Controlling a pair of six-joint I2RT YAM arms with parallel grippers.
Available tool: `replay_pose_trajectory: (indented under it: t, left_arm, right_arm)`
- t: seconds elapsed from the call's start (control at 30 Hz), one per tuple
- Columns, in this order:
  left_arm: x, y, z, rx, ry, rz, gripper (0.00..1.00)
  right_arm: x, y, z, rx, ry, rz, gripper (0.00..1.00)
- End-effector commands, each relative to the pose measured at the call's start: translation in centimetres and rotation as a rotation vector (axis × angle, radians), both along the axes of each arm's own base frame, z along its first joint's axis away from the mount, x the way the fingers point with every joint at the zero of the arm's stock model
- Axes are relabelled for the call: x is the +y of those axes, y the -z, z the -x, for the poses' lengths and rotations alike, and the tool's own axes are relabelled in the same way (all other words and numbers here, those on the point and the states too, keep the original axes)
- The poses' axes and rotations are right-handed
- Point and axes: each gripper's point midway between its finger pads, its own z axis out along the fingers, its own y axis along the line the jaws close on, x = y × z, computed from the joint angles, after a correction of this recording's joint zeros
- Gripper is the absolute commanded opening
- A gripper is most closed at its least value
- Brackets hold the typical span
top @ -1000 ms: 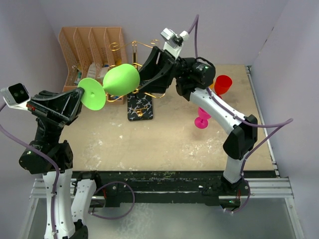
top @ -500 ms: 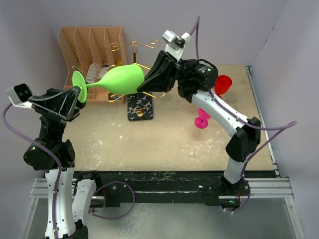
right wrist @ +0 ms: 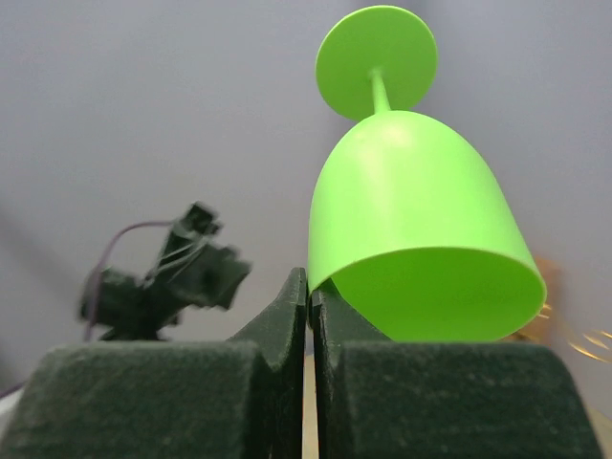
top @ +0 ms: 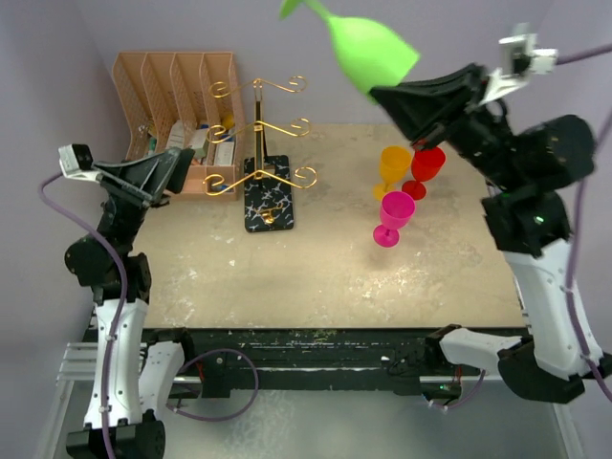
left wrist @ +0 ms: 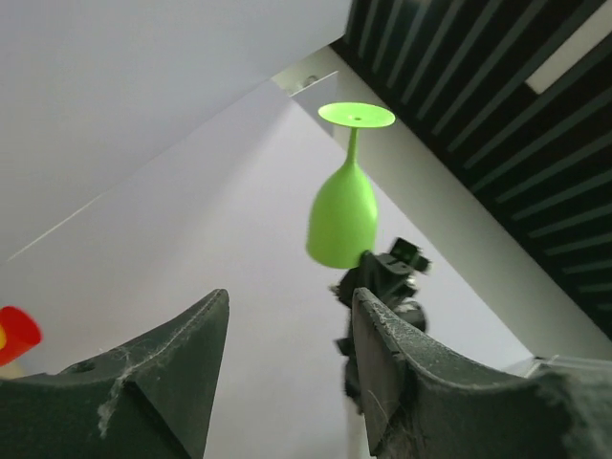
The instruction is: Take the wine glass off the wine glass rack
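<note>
Pinched green wine glass [top: 368, 53] by rim in right gripper [top: 382, 94], foot up, high and well apart from wine glass rack [top: 260, 129]. Held left gripper [top: 177, 164] spread, empty, near tan organiser [top: 163, 86]. Showed coloured glasses [top: 397, 206] right of rack.

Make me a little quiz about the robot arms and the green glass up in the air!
1. Where does the right tool pinch the green plastic wine glass? A: stem. B: rim. C: foot.
2. True or false: a glass hangs on the gold wire wine glass rack.
3. How many small coloured glasses stand on the sandy table?
Key: 1 B. 2 false. 3 three: orange glass, red glass, pink glass.
</note>
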Motion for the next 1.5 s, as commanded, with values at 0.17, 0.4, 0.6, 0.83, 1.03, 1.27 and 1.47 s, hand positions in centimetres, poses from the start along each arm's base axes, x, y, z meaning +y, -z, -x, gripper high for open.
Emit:
replay_pose_trajectory:
  t: [0.17,0.4,0.6,0.83,1.03,1.27,1.47]
  left_arm:
    - [-1.4,1.4,-3.1,0.053,-0.220,-0.548,0.56]
    - [1.2,2.7,-3.2,0.119,-0.463,-0.742,0.56]
    - [2.4,5.1,-3.9,0.179,-0.543,-0.845,0.56]
    - [3.2,7.6,-4.2,0.227,-0.589,-0.925,0.56]
    - [4.1,8.7,-4.3,0.241,-0.655,-1.005,0.56]
    - [4.0,9.5,-4.5,0.223,-0.686,-1.088,0.56]
    - [4.2,11.0,-4.7,0.247,-0.694,-1.118,0.56]
  right_arm:
    - [-18.4,14.0,-9.4,0.548,1.246,0.426,0.00]
    - [-22.0,20.2,-7.0,0.715,1.413,0.582,0.00]
    - [-23.2,23.1,-5.6,0.803,1.443,0.751,0.00]
    - [-20.9,26.9,-5.8,0.850,1.247,0.840,0.00]
    - [-22.7,30.3,-6.8,0.957,1.237,0.789,0.00]
    - [-23.0,35.8,-8.6,1.110,1.129,0.738,0.00]
    - [-22.9,38.0,-10.2,1.173,1.055,0.663,0.00]
